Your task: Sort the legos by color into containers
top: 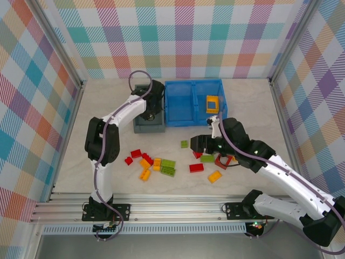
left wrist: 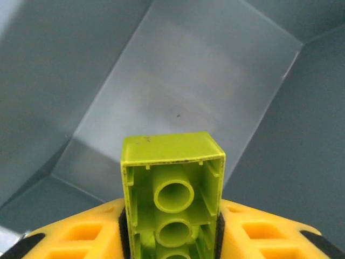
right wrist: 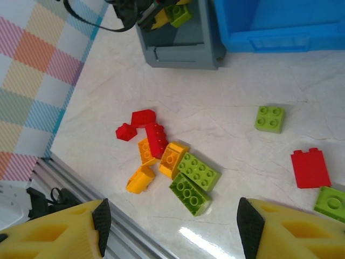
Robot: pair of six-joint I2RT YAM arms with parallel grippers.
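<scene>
Left claw (left wrist: pixel 171 240): clenched on a lime brick (left wrist: pixel 172 162), held inside the grey bin (left wrist: pixel 215 81). Right claw (right wrist: pixel 170 224): released, nothing held, positioned above the surface (right wrist: pixel 226 86). Loose legos (right wrist: pixel 167 159): red, orange and lime, scattered nearer than the blue bin (top: pixel 180 120), in whose right compartment one orange brick (top: pixel 212 103) is lodged.

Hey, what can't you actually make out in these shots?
Top view: the grey bin's floor, hidden by the left arm's wrist.
Left wrist view: the lime brick's lower end, cut off by the bottom edge; whether the left gripper clamps it is unclear.
Right wrist view: the blue bin's contents, cut off by the top edge.
</scene>
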